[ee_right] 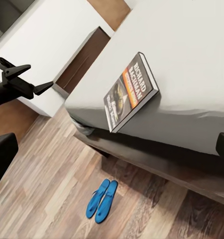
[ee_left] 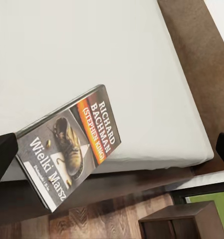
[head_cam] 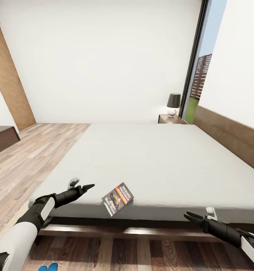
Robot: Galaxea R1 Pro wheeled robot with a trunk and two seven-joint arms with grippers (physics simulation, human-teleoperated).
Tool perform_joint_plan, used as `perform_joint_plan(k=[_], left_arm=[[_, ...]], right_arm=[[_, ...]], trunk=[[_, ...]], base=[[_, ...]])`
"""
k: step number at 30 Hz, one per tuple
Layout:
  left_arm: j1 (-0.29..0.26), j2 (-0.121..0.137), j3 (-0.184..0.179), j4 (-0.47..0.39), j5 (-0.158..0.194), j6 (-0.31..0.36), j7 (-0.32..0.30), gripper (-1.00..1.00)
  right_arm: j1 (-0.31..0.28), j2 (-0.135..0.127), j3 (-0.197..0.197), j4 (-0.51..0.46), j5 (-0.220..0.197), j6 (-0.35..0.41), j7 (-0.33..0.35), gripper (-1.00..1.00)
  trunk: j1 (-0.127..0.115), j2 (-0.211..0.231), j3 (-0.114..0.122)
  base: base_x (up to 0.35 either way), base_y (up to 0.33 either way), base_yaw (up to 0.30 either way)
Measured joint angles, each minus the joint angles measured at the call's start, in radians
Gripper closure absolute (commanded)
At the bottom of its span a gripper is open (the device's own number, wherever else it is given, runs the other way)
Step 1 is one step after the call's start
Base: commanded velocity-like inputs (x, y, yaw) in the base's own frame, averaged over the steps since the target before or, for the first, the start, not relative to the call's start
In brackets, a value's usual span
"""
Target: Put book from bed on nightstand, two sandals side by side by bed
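The book (head_cam: pixel 117 198) lies face up at the near edge of the bed (head_cam: pixel 157 162), one corner hanging over the mattress side; its cover (ee_left: pixel 72 144) reads "Richard Bachman". My left gripper (head_cam: pixel 84 184) hovers open just left of it, above the mattress corner, with nothing held. My right gripper (head_cam: pixel 190 217) is open and empty, low in front of the bed frame, right of the book. Two blue sandals (ee_right: pixel 102 200) lie close together, side by side, on the plank floor in front of the bed. The nightstand (head_cam: pixel 171 118) stands at the bed's far corner.
A dark-shaded lamp (head_cam: pixel 173 104) sits on the nightstand beside the tall window (head_cam: pixel 202 75). A long low dark cabinet (head_cam: pixel 2 137) stands at the left wall near the wooden door (head_cam: pixel 8 82). The headboard (head_cam: pixel 228 135) runs along the bed's right side.
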Motion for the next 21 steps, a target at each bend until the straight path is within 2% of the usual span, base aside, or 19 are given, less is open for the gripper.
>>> perform_joint_plan(k=[7, 14, 21], left_arm=[[0.0, 0.0, 0.0, 0.0, 0.0, 0.0, 0.001, -1.0], [0.0, 0.0, 0.0, 0.0, 0.0, 0.0, 0.002, -1.0], [0.0, 0.0, 0.0, 0.0, 0.0, 0.0, 0.0, -1.0]], right_arm=[[0.0, 0.001, 0.0, 0.0, 0.0, -0.002, 0.0, -1.0], [0.0, 0.003, 0.0, 0.006, -0.001, -0.002, 0.0, -1.0], [0.0, 0.006, 0.001, 0.119, -0.006, 0.004, -0.001, -1.0]], trunk=[[0.0, 0.0, 0.0], [0.0, 0.0, 0.0], [0.0, 0.0, 0.0]], base=[[0.167, 0.062, 0.0], [0.041, 0.016, 0.0], [0.001, 0.001, 0.0]])
